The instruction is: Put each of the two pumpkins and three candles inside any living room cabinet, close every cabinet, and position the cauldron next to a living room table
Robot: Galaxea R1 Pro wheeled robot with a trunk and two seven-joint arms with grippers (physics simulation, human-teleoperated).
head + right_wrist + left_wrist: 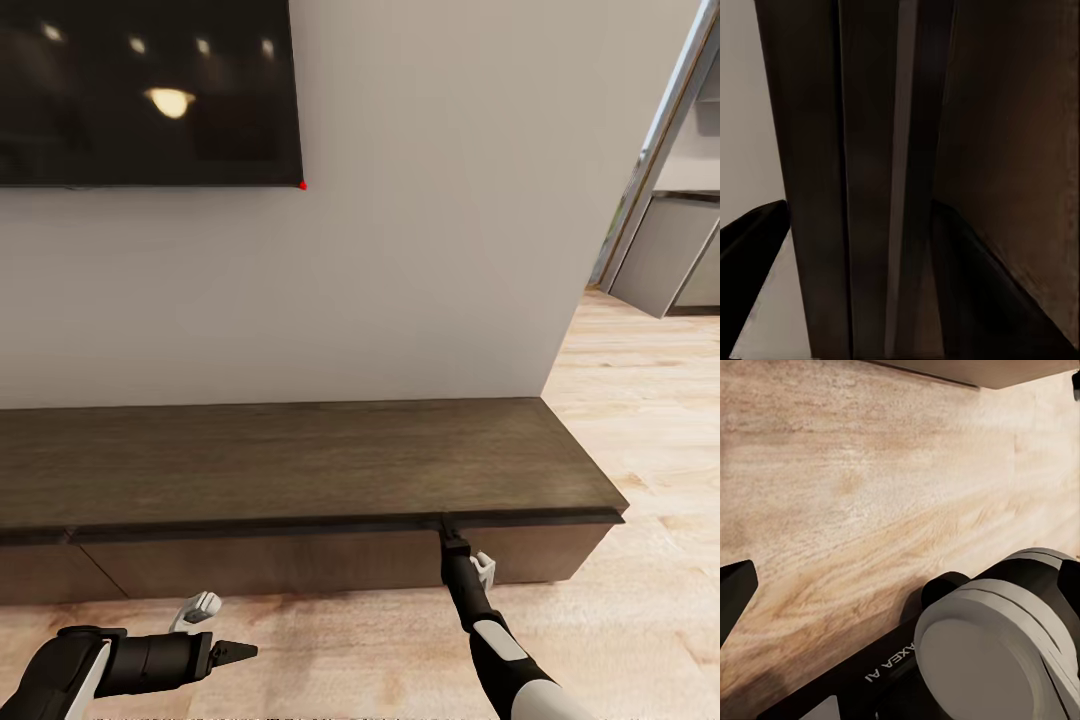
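The long low dark brown cabinet [300,460] stands against the white wall, its drawer fronts flush under the flat top. My right gripper [447,528] reaches the thin front lip of the cabinet near its right end. In the right wrist view the gripper [862,255] has a black finger on either side of that dark edge [870,150], closed against it. My left gripper [240,650] hovers low over the floor in front of the cabinet, holding nothing. One of its black fingertips [735,592] shows far to one side. Pumpkins, candles, cauldron and table are out of view.
A dark wall-mounted screen [150,90] hangs above the cabinet. The wall ends at a corner past the cabinet's right end, beyond which grey kitchen cupboards [665,250] show. Light wooden floor [640,400] runs in front and to the right.
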